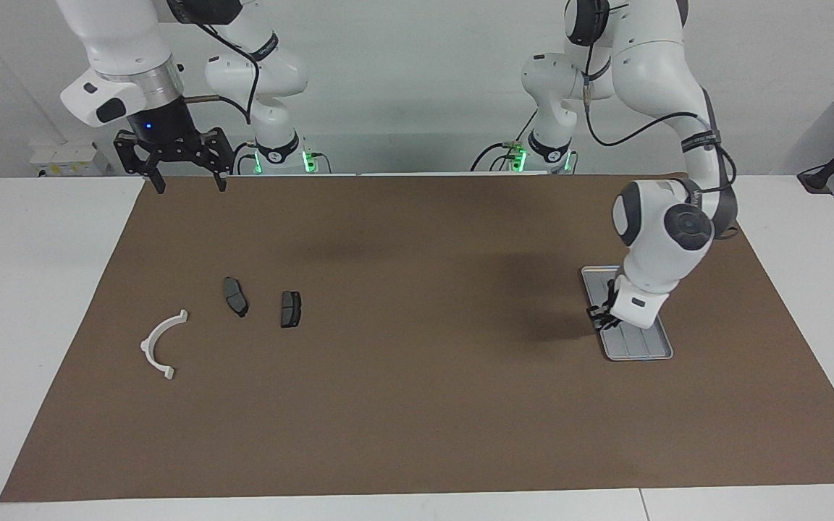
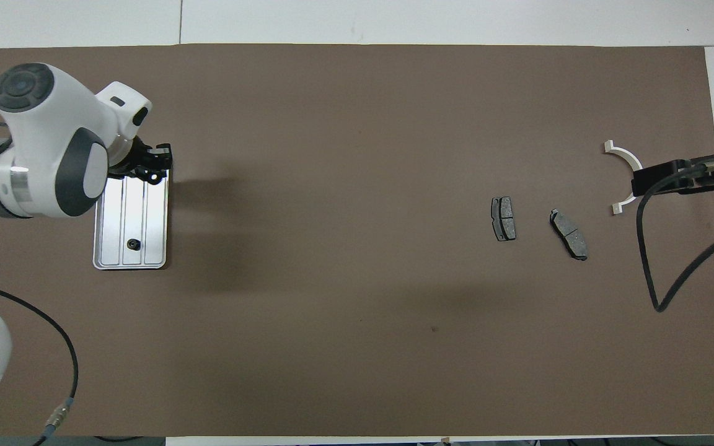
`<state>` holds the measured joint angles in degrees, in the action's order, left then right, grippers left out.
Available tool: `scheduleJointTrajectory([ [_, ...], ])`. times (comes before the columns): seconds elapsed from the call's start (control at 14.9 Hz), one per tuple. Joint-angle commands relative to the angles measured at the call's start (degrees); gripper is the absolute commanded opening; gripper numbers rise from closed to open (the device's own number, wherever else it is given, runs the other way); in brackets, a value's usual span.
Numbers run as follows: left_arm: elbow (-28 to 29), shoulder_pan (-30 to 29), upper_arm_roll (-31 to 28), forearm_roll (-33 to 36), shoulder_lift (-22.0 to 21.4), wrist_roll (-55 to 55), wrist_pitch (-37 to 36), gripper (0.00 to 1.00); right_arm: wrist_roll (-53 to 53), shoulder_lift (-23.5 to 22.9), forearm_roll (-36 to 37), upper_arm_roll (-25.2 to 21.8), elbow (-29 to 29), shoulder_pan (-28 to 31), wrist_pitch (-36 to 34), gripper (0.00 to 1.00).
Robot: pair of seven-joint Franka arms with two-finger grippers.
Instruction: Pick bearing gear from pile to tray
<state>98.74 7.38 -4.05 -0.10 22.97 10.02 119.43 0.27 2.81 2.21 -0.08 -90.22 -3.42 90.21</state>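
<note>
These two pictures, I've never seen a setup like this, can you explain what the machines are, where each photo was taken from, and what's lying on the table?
Two white robot arms work at a table with a brown mat. One picture looks across the table toward them; the other looks down from above their own end.

The left gripper is low over the tray, a flat metal dish holding a small black round piece. Whether it grips anything is unclear.

The right gripper, fingers spread, waits in the air.

Toward the right arm's end lie two dark brake pads and a white curved bracket.
</note>
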Motion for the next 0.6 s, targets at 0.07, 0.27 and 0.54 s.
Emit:
scheduleJointTrajectory([
  [0.07,2.94,-4.03,0.8,0.1,-0.91,-8.07,2.37,0.05,-1.41,0.79,-1.33,-0.89,-1.62,-0.36,-1.08,1.0],
  [0.27,7.06,-4.74,0.8,-0.25,-1.17,-8.43,7.46,0.05,1.74,0.62,-3.69,-0.8,-1.62,-0.1,-2.75,1.0],
  [0.54,8.31,-4.39,0.8,-3.41,-1.52,-7.91,9.06,0.06,3.51,0.35,-4.5,-0.8,-1.54,-0.1,-2.59,1.0],
])
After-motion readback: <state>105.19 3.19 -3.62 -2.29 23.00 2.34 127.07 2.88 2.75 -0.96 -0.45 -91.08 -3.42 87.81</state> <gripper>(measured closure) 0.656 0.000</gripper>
